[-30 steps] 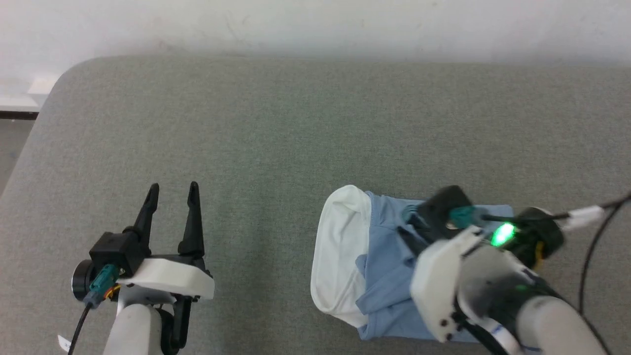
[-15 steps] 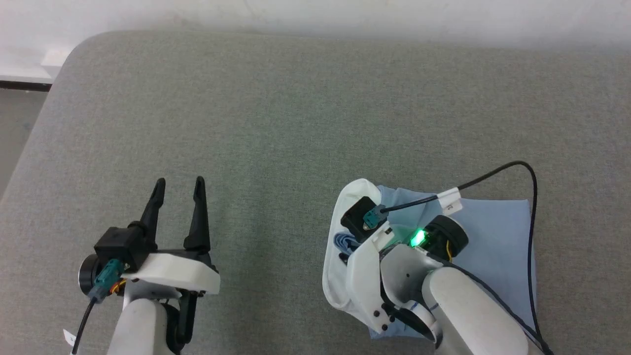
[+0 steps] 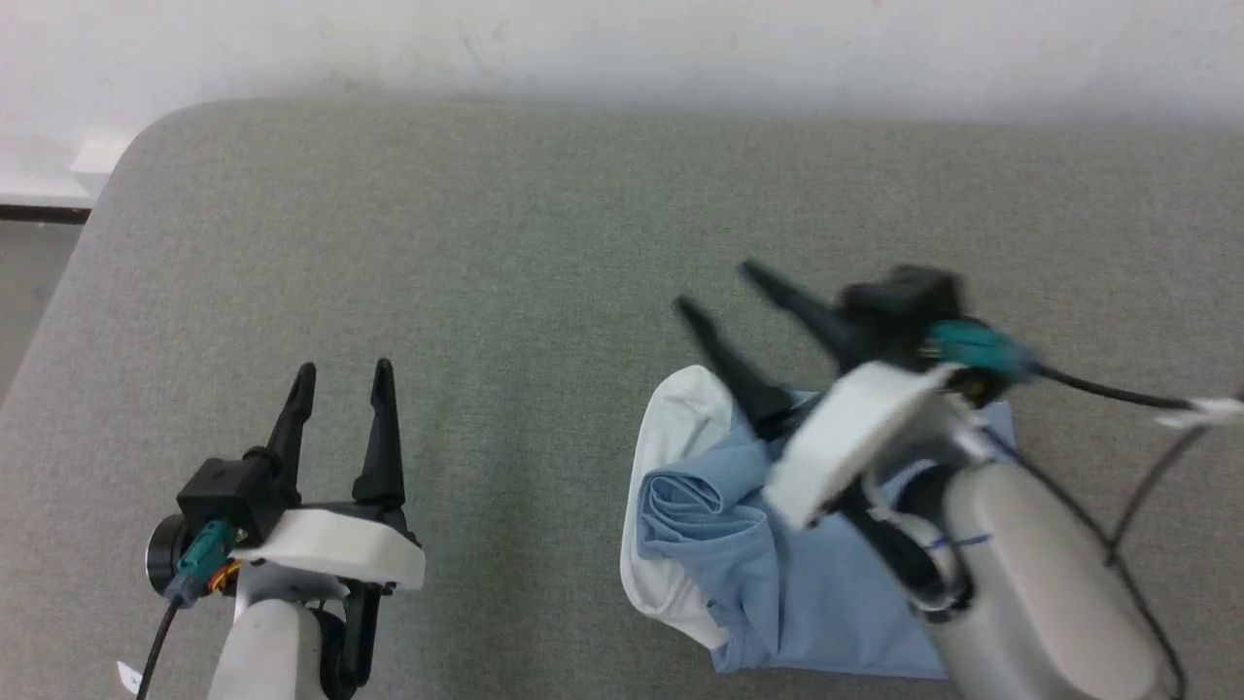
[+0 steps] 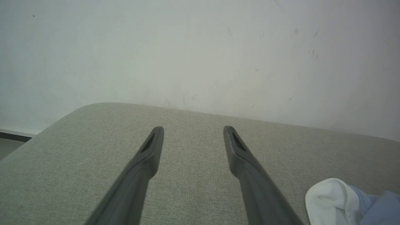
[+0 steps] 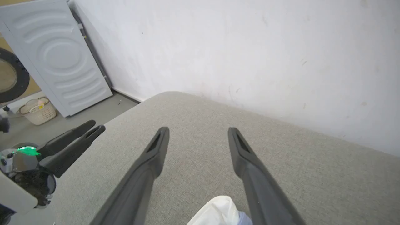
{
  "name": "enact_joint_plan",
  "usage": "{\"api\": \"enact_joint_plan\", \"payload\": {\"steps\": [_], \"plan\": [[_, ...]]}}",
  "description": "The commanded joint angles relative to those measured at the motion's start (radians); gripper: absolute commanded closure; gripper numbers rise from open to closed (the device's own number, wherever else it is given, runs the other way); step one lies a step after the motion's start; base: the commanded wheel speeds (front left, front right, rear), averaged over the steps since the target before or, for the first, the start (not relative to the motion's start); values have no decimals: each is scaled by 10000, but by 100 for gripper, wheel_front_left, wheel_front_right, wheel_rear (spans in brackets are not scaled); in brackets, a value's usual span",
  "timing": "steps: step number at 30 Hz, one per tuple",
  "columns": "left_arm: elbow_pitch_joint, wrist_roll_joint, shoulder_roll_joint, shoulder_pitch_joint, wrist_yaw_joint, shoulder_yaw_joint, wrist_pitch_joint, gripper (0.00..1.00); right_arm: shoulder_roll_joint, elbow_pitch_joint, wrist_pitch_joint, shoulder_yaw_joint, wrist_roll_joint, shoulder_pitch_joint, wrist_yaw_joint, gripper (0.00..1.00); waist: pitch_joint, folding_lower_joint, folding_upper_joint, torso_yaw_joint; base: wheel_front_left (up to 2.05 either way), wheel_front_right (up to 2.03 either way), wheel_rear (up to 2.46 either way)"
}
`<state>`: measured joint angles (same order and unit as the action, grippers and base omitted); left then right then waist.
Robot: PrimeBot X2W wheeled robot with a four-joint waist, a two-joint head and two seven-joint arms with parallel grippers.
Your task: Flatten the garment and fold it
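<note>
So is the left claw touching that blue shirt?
Apart. In the head view the left gripper stands open over bare grey cushion, with a wide strip of it between the gripper and the garment.

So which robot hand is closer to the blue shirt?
Right. The right gripper moves open, well above the shirt; the left gripper sits open, apart, off to its side.

The garment [image 3: 807, 603] lies on the bench [image 3: 535, 243], right of the left gripper [image 3: 344, 369] and under the right gripper [image 3: 717, 287]. The wall [image 3: 622, 39] stands behind the bench.

Pale forearms [image 3: 262, 651], white wrist housings [image 3: 330, 554], black tapered fingers [image 3: 380, 428], seemingly teal plugs [image 3: 201, 547].
</note>
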<state>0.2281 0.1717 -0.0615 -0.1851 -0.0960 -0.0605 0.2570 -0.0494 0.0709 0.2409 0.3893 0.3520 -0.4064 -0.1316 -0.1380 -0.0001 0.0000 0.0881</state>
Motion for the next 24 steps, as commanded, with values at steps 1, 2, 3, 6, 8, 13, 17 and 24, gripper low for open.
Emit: {"api": "enact_joint_plan", "payload": {"steps": [1, 2, 3, 6, 8, 13, 17, 24], "plan": [[-1, -103, 45, 134, -40, -37, 47, 0, -10, -235, -477, -488, -43, 350, 9, 0, 166, 1, 0, -143, 0, 0, 0], [-38, -128, 46, 204, -49, -71, 47, 0, -10, -654, -1190, -1344, -104, 793, 9, 0, 254, 1, 0, -209, 0, 0, 0], [-60, -139, 47, 232, -54, -82, 47, 0, -10, -851, -1525, -1798, -143, 1043, 9, 0, 288, 1, 0, -234, 0, 0, 0], [-132, -153, 51, 293, -66, -113, 47, 0, -10, -1294, -2326, -3112, -311, 1838, 9, 0, 350, 1, 0, -302, 0, 0, 0], [-191, -155, 54, 320, -69, -146, 47, 0, -9, -1384, -2682, -3863, -421, 2345, 9, 0, 357, 1, 0, -349, 0, 0, 0], [-280, -171, 63, 313, -81, -161, 47, 0, -9, -828, -2496, -5011, -446, 3463, 9, 0, 325, 1, 0, -367, 0, 0, 0], [-330, -182, 69, 275, -90, -172, 47, 0, -9, 104, -1523, -5492, 362, 3944, 9, 0, 260, 1, 0, -355, 0, 0, 0], [-333, -195, 81, 212, -102, -161, 47, 0, -9, 1515, 438, -5491, 1836, 3994, 9, 0, 165, 1, 0, -251, 0, 0, 0]]}}
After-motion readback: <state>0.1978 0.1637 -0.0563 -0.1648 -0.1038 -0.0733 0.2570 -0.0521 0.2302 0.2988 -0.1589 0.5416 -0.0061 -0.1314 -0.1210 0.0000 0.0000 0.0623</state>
